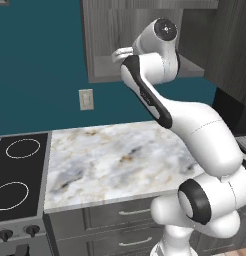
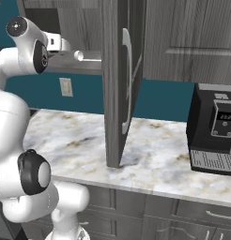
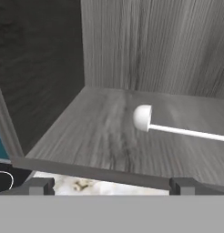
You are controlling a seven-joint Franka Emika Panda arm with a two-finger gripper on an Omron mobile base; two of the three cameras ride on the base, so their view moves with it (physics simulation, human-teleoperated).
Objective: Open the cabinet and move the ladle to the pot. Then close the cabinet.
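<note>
**Cabinet Open, Gripper at Shelf Edge, Ladle on Shelf**

Nearest the base, the lower drawer fronts (image 1: 130, 212) with short horizontal handles run below the marble counter (image 1: 110, 160). To the left of the counter in the left base view sits the black stovetop (image 1: 17, 170) with white burner rings and two knobs below.

The white arm (image 1: 195, 130) rises from the base and reaches upward toward the wall cabinet (image 1: 115, 35). In the hand view the gripper (image 3: 112, 185) sits just in front of the shelf's front edge, with its two dark fingertips (image 3: 40, 185) spread fully apart at the bottom corners of the view. Nothing lies between them; the gripper holds nothing.

Beyond the fingertips, the cabinet shelf (image 3: 86, 136) extends back to the rear wall of grey wood grain. The ladle (image 3: 150, 120) lies on this shelf, white, with its rounded bowl toward the middle of the shelf and its thin handle running off to the right side of the hand view. The ladle is apart from the gripper and rests flat on the shelf surface.

In the right base view the cabinet door (image 2: 119, 84) stands swung open, edge-on to the camera, with its long vertical silver bar handle (image 2: 129, 79) visible. The ladle's bowl end (image 2: 87, 56) shows on the shelf left of the door.

Farther right on the counter stands a black coffee machine (image 2: 213, 133). On the teal wall (image 1: 40, 65) behind the counter is a light switch plate (image 1: 86, 99).
</note>
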